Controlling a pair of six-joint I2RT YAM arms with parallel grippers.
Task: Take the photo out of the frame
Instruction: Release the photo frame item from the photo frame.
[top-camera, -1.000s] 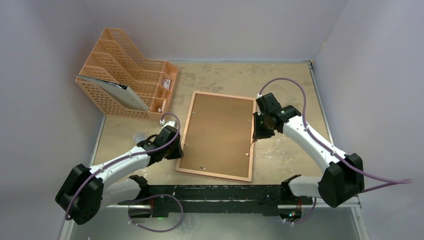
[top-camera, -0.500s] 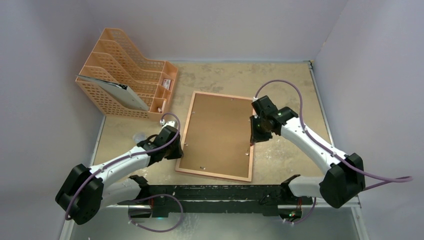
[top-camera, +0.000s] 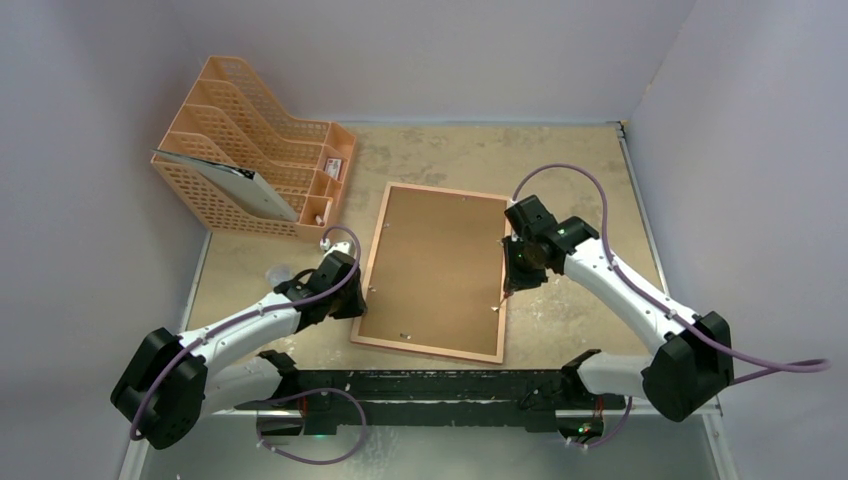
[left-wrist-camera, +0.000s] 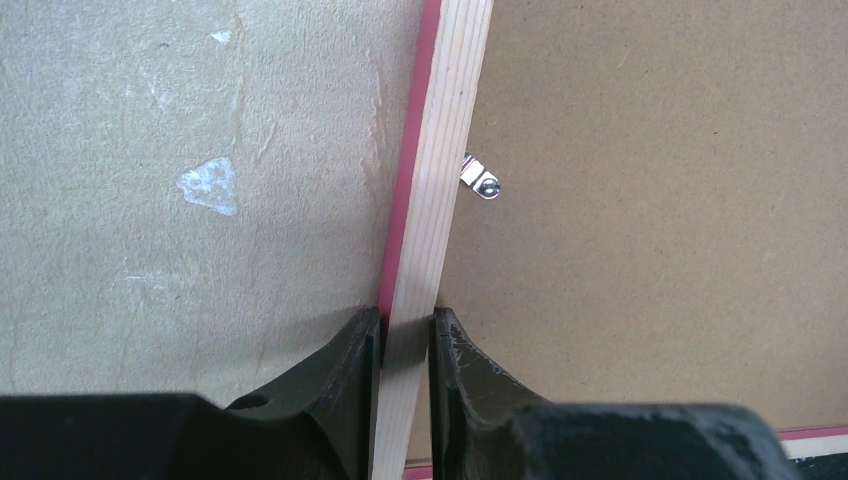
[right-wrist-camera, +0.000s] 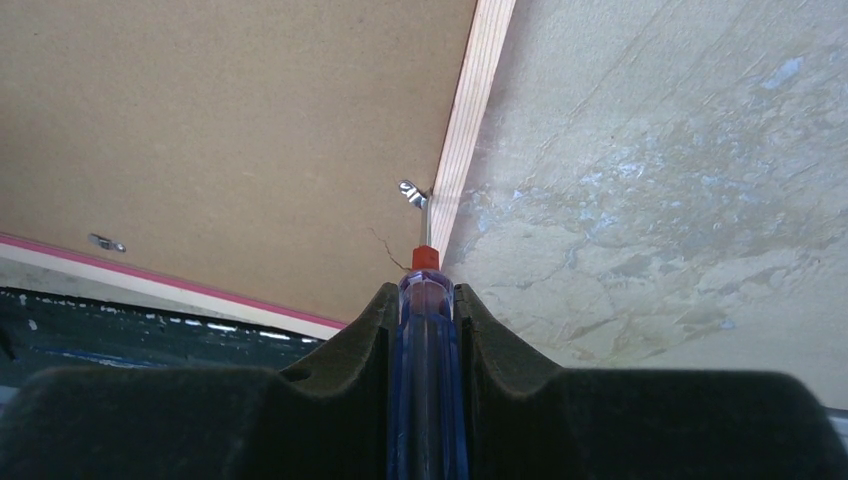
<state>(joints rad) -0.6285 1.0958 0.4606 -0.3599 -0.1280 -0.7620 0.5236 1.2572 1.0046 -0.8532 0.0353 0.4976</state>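
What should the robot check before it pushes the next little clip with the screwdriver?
1. Holding the frame steady: ok, left jaws shut on its rail.
2. Grip on the screwdriver: ok, right jaws shut on its handle.
3. Tip touching the right-side clip: cannot tell, very close.
4. Is the left-side clip turned off the backing board: not ok, it lies over the board.
5. Is the photo free: cannot tell, hidden.
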